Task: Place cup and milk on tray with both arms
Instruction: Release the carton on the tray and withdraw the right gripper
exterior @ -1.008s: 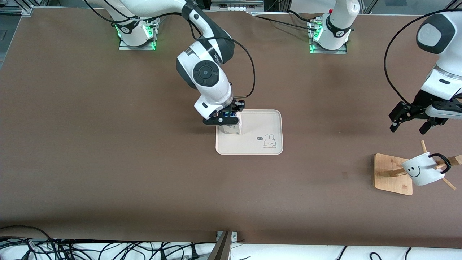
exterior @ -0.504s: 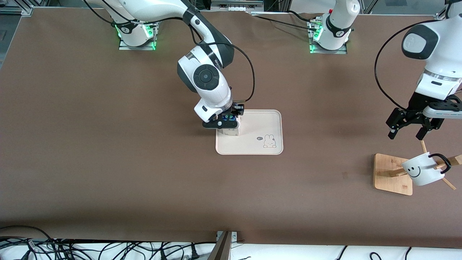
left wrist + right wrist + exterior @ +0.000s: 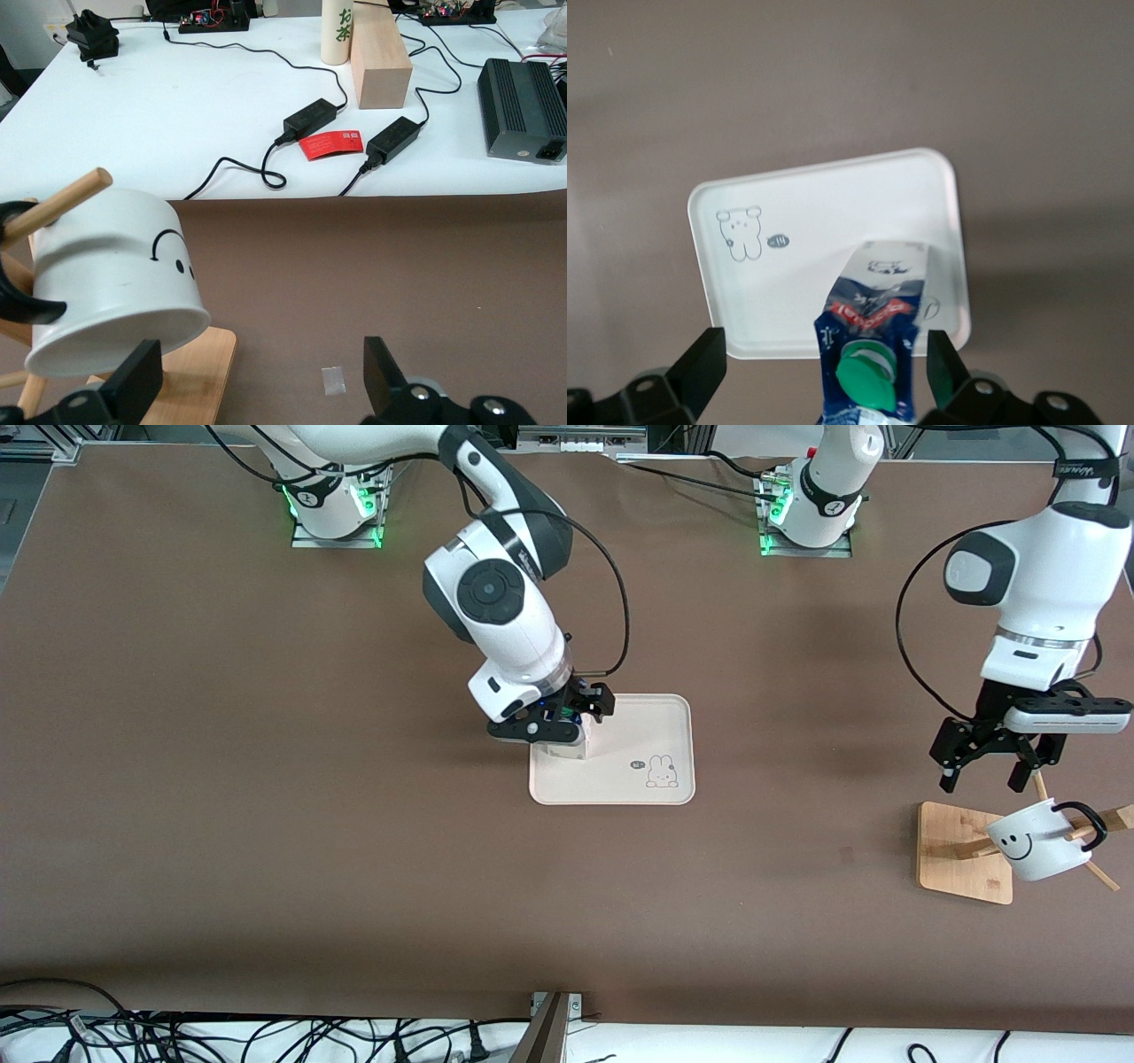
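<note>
The milk (image 3: 571,746) stands upright on the tray (image 3: 642,726), in the corner toward the right arm's end and farther from the front camera. My right gripper (image 3: 564,717) is open around the milk's top, fingers clear of both sides. The right wrist view shows the milk's green cap (image 3: 868,376) between the spread fingers (image 3: 704,354) over the tray (image 3: 806,257). The cup (image 3: 1032,846) hangs on a peg of the bamboo rack. My left gripper (image 3: 982,779) is open and empty just above the rack, beside the cup (image 3: 115,266).
The bamboo rack base (image 3: 961,855) with slanted pegs (image 3: 58,204) stands at the left arm's end of the table. A small tape patch (image 3: 334,381) lies on the brown table near it. A white bench with cables and power bricks (image 3: 523,106) adjoins the table edge.
My left arm has swung down and in toward the rack and cup. My right gripper's fingers have spread apart from the milk, which now stands on the tray.
</note>
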`<action>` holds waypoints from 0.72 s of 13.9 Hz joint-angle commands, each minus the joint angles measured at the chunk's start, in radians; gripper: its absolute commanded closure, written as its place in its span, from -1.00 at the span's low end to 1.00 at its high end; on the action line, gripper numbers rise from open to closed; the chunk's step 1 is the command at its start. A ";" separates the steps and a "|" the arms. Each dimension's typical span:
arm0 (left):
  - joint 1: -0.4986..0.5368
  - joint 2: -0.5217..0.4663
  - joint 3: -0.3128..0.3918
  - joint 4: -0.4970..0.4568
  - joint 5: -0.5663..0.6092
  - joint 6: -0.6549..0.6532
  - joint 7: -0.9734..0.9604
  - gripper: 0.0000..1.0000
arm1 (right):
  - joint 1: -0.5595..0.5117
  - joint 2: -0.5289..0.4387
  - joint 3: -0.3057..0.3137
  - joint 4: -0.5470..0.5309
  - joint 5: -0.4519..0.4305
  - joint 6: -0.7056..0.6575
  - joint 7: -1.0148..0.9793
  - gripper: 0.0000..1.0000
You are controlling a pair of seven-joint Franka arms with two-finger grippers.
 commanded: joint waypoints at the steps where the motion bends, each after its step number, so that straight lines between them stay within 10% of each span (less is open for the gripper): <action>1: -0.007 0.048 -0.036 -0.072 -0.029 0.208 0.018 -1.00 | -0.053 -0.121 -0.052 0.000 -0.012 -0.140 -0.068 -1.00; 5: -0.006 0.114 -0.041 -0.083 -0.029 0.333 0.013 -1.00 | -0.090 -0.257 -0.229 -0.020 0.003 -0.404 -0.383 -1.00; 10: 0.025 0.121 -0.042 -0.077 -0.028 0.330 -0.022 -1.00 | -0.303 -0.522 -0.186 -0.315 -0.033 -0.431 -0.598 -1.00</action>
